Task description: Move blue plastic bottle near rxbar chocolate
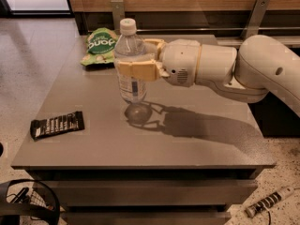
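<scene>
The blue plastic bottle [131,64] is a clear water bottle with a white cap and a pale label. It hangs upright a little above the grey table [201,144], near its middle. My gripper [138,60] is shut on the bottle's middle, its tan fingers [136,71] wrapped around it, with the white arm reaching in from the right. The rxbar chocolate [57,124] is a flat dark wrapper with white lettering. It lies near the table's front left edge, well to the left of and below the bottle.
A green snack bag [101,46] with white lettering lies at the table's back left. A wooden wall with metal brackets runs behind the table. A black wire basket [28,205] stands on the floor at front left. A cable plug [267,203] lies on the floor at right.
</scene>
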Robot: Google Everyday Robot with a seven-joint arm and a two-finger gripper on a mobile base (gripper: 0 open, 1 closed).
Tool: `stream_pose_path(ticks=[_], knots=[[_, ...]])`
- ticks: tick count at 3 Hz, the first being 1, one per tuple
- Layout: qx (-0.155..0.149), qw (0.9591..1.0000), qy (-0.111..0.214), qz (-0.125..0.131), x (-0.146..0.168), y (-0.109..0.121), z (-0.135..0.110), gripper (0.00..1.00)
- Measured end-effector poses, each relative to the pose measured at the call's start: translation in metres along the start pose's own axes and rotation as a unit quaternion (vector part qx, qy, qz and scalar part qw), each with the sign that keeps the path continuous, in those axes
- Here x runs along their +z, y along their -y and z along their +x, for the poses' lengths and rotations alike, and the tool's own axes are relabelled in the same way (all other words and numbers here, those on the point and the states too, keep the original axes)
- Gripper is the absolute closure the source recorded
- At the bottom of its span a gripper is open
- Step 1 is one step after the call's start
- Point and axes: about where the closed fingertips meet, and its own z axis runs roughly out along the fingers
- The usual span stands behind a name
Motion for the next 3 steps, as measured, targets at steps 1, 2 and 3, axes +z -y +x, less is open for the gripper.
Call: stream_pose_path(ticks=[1,2,3], knots=[[0.013,0.9995,0.014,-0.023,0.011,-0.027,0.009,1.00],[0.026,0.9992,0.015,-0.026,0.011,-0.047,0.023,1.00],[0.030,0.9990,0.010,-0.030,0.011,-0.054,0.034,1.00]])
